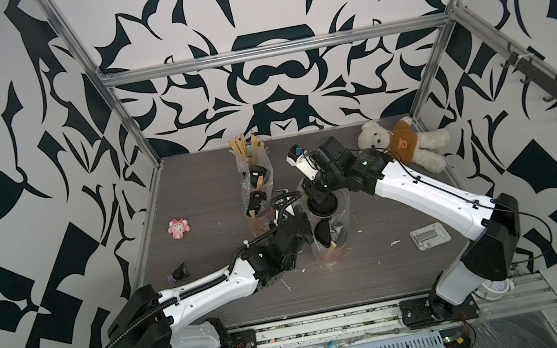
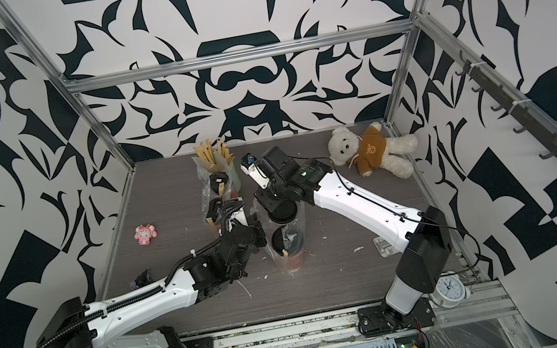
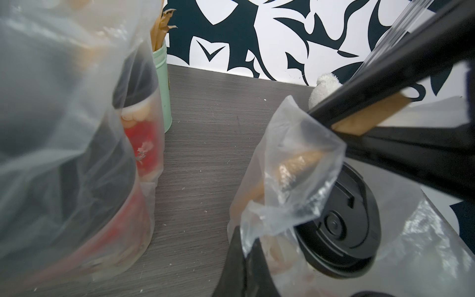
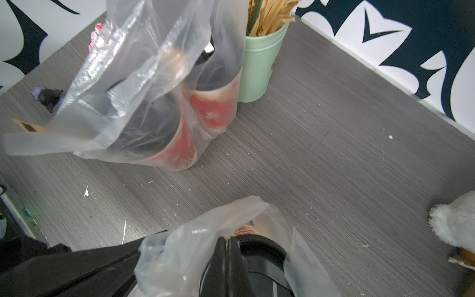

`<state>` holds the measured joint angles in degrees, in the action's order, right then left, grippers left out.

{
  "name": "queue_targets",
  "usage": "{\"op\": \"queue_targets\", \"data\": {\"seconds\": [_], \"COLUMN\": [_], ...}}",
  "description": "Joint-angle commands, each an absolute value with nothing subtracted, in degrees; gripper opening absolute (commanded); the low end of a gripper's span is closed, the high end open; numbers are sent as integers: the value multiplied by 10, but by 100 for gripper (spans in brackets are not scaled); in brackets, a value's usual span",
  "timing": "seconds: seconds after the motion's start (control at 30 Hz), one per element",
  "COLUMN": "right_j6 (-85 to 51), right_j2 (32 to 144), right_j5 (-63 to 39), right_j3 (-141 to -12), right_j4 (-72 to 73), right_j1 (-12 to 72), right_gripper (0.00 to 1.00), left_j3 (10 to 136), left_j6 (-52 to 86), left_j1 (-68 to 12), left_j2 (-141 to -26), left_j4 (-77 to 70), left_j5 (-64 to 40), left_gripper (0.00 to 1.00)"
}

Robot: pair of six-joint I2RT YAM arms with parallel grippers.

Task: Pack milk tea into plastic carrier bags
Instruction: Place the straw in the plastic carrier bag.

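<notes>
Left gripper (image 1: 309, 234): we see its fingers pressed together on the rim of the near bag (image 1: 342, 206); in the left wrist view a flap of clear film comes out right at the black fingertips
Right gripper (image 4: 227, 244): closed, at the same bag's mouth from the far side; in the left wrist view we make out a flat brown stick (image 3: 370, 113) clamped lengthwise between its fingers, its lower end pointing into the bag
Near bag: upright mid-table, between the two grippers
Cups in near bag: two, both with black dome lids, one behind the other; the rear cup (image 1: 322, 210) sits right under the right gripper, the front cup (image 1: 323, 233) just beside the left gripper; a second stick (image 1: 332, 245) shows by the front cup
Far bag (image 1: 244, 188): upright, further back and to the left, apart from both grippers
Cups in far bag: two red-sleeved cups (image 4: 216, 108) with black lids; in both top views we see sticks tucked in with them
Mint-green holder (image 4: 259, 64): just behind the far bag, touching or not we cannot tell; full of brown sticks
Table (image 1: 364, 276): grey wood grain, flecked with white scraps
Teddy bear (image 1: 399, 145): lying at the far right corner
Pink toy (image 1: 178, 228): on the left of the table, well apart from both bags
</notes>
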<state>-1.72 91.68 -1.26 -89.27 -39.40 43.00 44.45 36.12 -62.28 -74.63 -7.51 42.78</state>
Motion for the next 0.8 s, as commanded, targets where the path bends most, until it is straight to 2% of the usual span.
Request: {"op": "queue_targets", "data": {"seconds": [0.0, 0.33, 0.43, 0.53, 0.7, 0.77], "right_j6": [-32, -48, -50, -53, -59, -63], "right_j2": [906, 915, 914, 909, 892, 883], "right_j5": [-14, -5, -4, -3, -4, -6], "right_j3": [-875, -844, -842, -843, -849, -852], "right_j4": [-360, -344, -341, -340, -337, -337], "right_j1": [432, 431, 431, 432, 431, 431], "right_gripper": [0, 0, 10, 25, 46, 50], "left_j3": [445, 443, 441, 438, 432, 430], "left_j6": [370, 375, 376, 377, 377, 377], "left_j1": [-624, -624, -623, -624, -624, -624], "left_j2": [-735, -734, -735, -735, -710, -707], "left_j4": [-64, -60, -59, -57, -59, -59], "left_j5": [444, 442, 441, 444, 445, 445], "left_gripper": [0, 0, 0, 0, 25, 40]}}
